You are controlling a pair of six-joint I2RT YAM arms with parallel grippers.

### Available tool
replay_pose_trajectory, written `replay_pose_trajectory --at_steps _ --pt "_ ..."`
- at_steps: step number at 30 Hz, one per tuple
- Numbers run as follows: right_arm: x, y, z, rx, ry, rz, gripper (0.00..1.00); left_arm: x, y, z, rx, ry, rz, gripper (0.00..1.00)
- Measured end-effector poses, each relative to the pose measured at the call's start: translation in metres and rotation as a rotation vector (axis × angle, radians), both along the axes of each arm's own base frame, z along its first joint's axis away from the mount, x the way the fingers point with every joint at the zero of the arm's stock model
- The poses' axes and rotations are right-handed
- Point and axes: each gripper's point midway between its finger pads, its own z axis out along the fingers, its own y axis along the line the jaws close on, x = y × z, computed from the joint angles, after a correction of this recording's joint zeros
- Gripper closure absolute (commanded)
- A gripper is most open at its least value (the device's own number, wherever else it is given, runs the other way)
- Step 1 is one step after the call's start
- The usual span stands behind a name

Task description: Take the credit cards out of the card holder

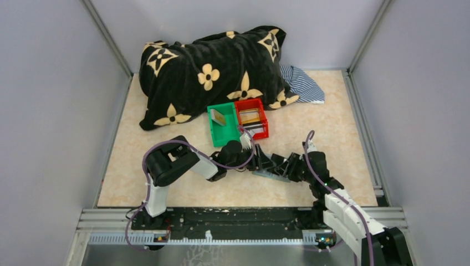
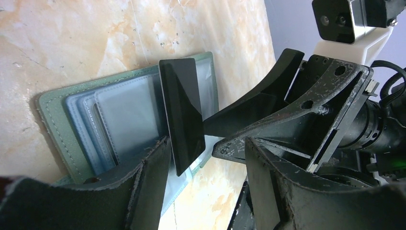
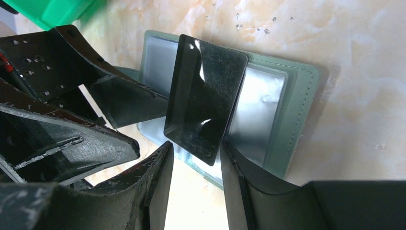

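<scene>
The black credit card (image 3: 203, 103) is out of its pocket and stands tilted above the open card holder (image 3: 299, 110). The holder lies flat on the tabletop (image 3: 359, 57) at the centre of the overhead view, where the two arms meet. In the right wrist view the card's long axis runs from the bottom centre of the frame up toward the top centre, leaning a little to the right. Its lower short edge sits squarely between that arm's fingers.

The right end effector (image 3: 196, 148) is part open around that lower end — one finger on either side, as far as I can judge. The left end effector (image 2: 207, 142) is spread wide and grips nothing. In its own view the card passes just beside the finger at lower left, and the other finger is well apart from it.

So the right arm has yet to grip the card, and the coming move probably turns on direction. The green bin (image 1: 220, 132) and red bin (image 1: 265, 119) sit just above the end effectors in the overhead view — toward the upper left corner of the right wrist frame. The card likely has to travel that way, past the left arm's fingers, which crowd that same side.
</scene>
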Motion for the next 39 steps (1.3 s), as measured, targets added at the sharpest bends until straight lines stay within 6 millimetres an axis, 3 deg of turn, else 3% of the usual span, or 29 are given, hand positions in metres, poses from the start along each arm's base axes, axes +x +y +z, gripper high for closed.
replay_pose_trajectory --at_steps 10,17,24,29,36,39 --pt "0.002 0.004 0.013 0.056 -0.066 -0.004 0.6 0.0 0.0 0.0 0.0 0.0 -0.001 0.36" --pt "0.003 0.005 0.006 0.059 -0.055 -0.005 0.6 -0.001 -0.004 -0.004 0.003 0.01 -0.019 0.46" --pt "0.007 0.005 0.001 0.058 -0.042 -0.01 0.61 -0.002 -0.011 -0.007 -0.056 0.055 -0.054 0.69" --pt "0.007 0.005 0.001 0.059 -0.045 -0.01 0.61 -0.002 -0.011 -0.005 -0.084 0.068 -0.055 1.0" --pt "0.0 0.006 0.004 0.052 -0.053 0.025 0.62 -0.007 0.001 -0.014 -0.078 0.069 -0.039 1.0" --pt "0.003 0.009 0.02 0.057 -0.091 0.043 0.62 -0.013 0.012 -0.017 -0.089 0.074 -0.034 1.0"
